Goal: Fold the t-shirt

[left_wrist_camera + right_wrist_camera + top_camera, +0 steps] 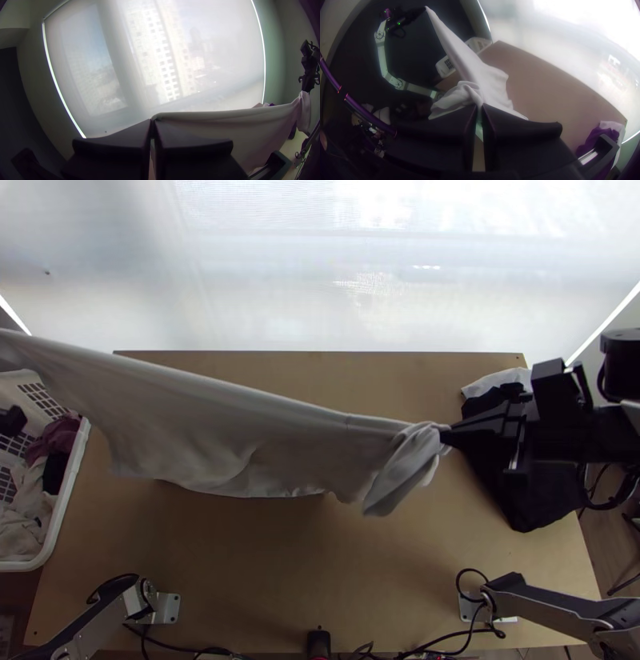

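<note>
The light grey t-shirt (224, 428) hangs stretched above the table in the top view, from the left edge across to my right gripper (445, 434). That gripper is shut on a bunched part, and a loose fold dangles beside its tips. In the right wrist view the same gripper (480, 108) pinches the gathered cloth (463, 95). My left gripper (152, 125) is shut on the shirt's other end, held high; from there the cloth (226, 130) runs taut along its upper edge. Its lower edge hangs uneven.
At the table's (264, 580) left side stands a white basket (68, 508) with assorted clothes. Dark and white cloth (524, 500) lies at the right side, under the right gripper. Cables run along the near edge, and a window blind (320, 284) rises behind the table.
</note>
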